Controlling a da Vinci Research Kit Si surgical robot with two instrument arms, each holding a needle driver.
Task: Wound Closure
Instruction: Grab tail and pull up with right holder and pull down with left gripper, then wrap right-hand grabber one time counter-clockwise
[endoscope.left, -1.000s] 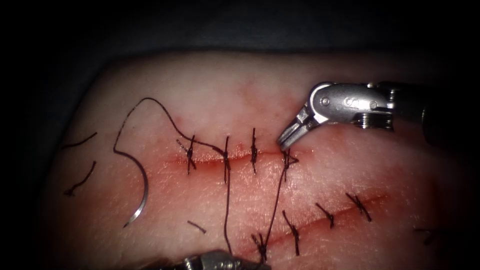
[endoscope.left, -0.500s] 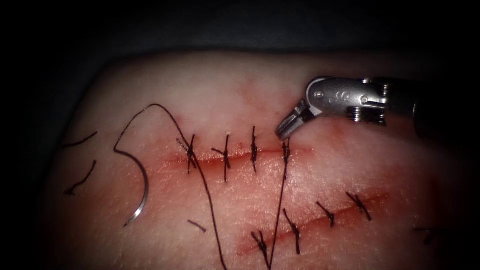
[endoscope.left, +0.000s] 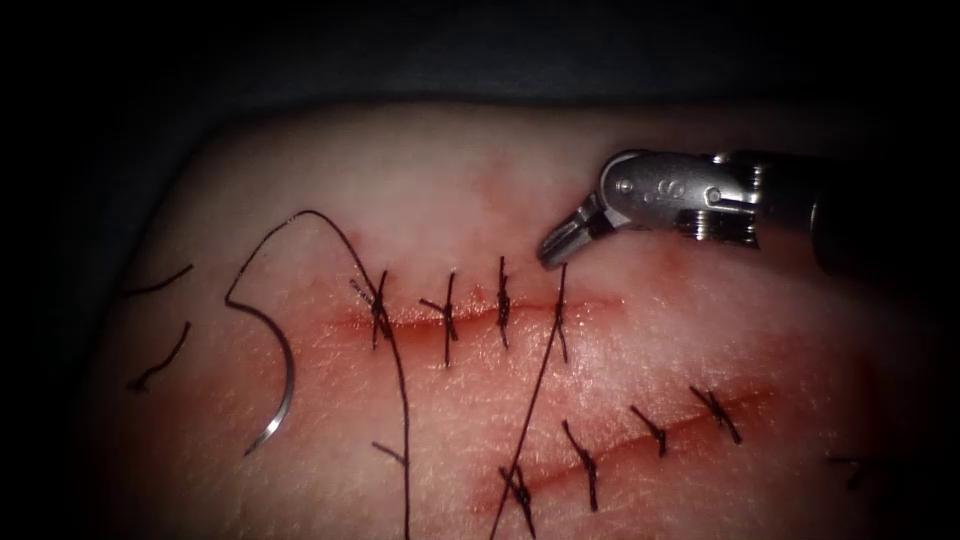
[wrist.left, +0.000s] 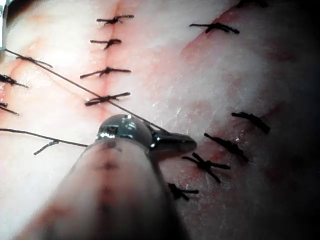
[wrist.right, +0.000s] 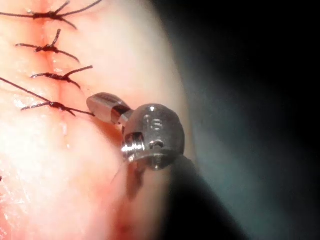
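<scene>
Steel needle (endoscope.left: 278, 392) lay free on the tissue (endoscope.left: 640, 350), left of the cut (endoscope.left: 470, 315), unheld. Right end effector (endoscope.left: 553, 252) pinched thread (endoscope.left: 535, 400) at the rightmost stitch; left end effector (wrist.left: 175, 142) gripped the same strand. Overtension might tear tissue or snap thread.

A surgical training bench, this: a slab of tissue (endoscope.left: 600, 420) lies under tight endoscope light, at least 3 stitched cuts across it, loose thread ends (endoscope.left: 160, 360) beside them, dark cloth (endoscope.left: 400, 50) behind, a steel wristed tool (endoscope.left: 556, 247) over it.
</scene>
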